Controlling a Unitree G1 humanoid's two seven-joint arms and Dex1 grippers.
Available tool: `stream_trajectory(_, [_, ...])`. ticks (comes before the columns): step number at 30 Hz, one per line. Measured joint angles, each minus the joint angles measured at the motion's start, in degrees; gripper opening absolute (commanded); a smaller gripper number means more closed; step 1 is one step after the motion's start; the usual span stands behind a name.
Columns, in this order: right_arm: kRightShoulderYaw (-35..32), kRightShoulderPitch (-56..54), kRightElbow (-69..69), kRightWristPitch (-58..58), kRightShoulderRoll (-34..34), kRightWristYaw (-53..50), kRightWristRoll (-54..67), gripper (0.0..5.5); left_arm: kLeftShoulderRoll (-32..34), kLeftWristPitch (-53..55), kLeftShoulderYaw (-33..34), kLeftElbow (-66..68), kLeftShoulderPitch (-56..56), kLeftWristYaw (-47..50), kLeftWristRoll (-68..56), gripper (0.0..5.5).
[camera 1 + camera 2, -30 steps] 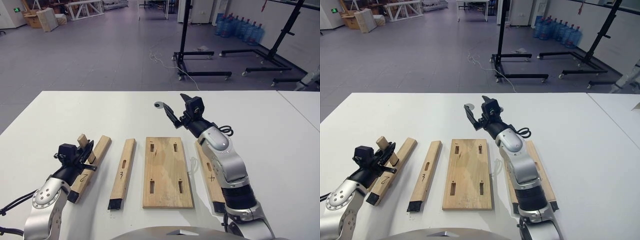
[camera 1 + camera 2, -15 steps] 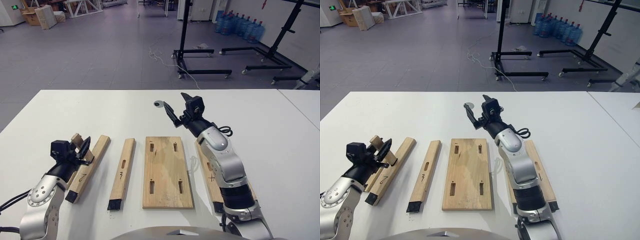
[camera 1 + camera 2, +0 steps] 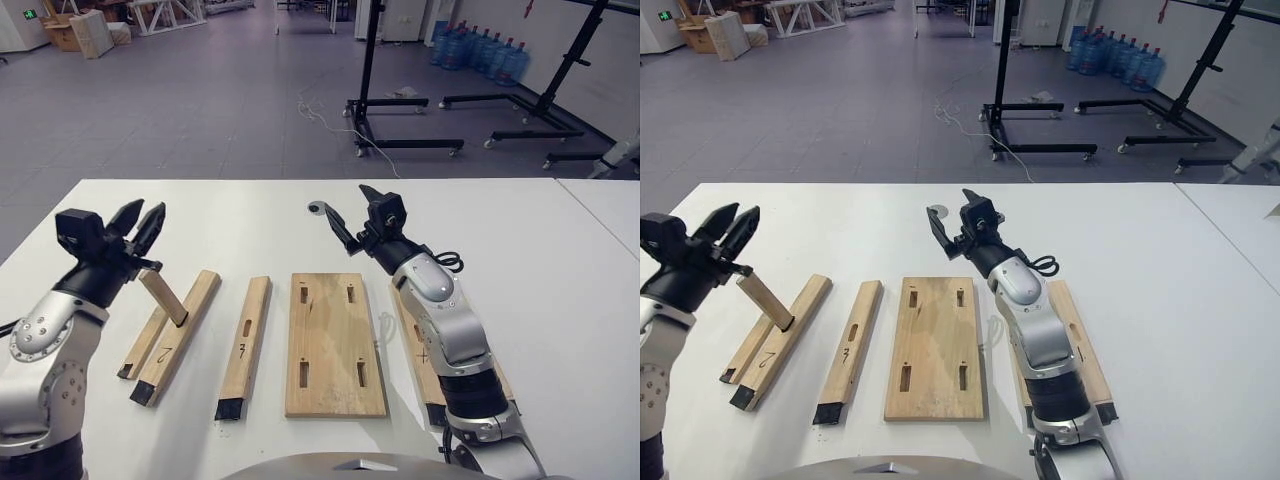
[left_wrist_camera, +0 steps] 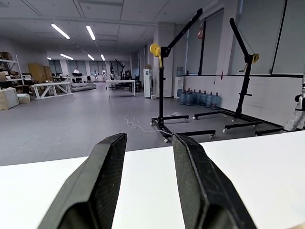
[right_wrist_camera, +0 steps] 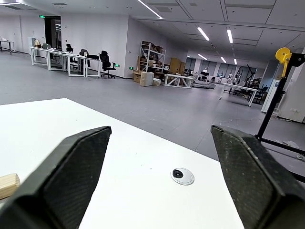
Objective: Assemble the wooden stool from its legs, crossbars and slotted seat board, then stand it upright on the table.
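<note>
Now | seat board (image 3: pixel 335 345) pale, four-slotted | left end effector (image 3: pixel 138 218) spread; right end effector (image 3: pixel 345 202) spread

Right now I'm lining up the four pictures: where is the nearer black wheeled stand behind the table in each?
Left eye view: black stand beyond the table, upper centre.
Right eye view: black stand likewise, upper centre.
Left wrist view: yellow-topped, beyond the gap of the left gripper.
Right wrist view: yellow-topped, past one finger of the right gripper.
Shared landmark: white table, its far edge.

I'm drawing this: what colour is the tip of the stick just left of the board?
Black tip, clearest in left eye view.
</note>
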Motion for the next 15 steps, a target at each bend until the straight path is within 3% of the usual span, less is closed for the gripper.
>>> stream_trajectory(5, [0.23, -0.14, 0.55, -0.43, 0.50, 0.13, 0.01, 3.87, 1.08, 0.71, 2.49, 5.88, -5.48, 0.73, -1.97, 1.71])
stream_trajectory(15, [0.90, -1.19, 0.20, 0.17, 2.00, 0.69, 1.03, 3.87, 0.70, 4.60, -1.20, 6.70, -10.57, 2.25, -4.84, 1.71])
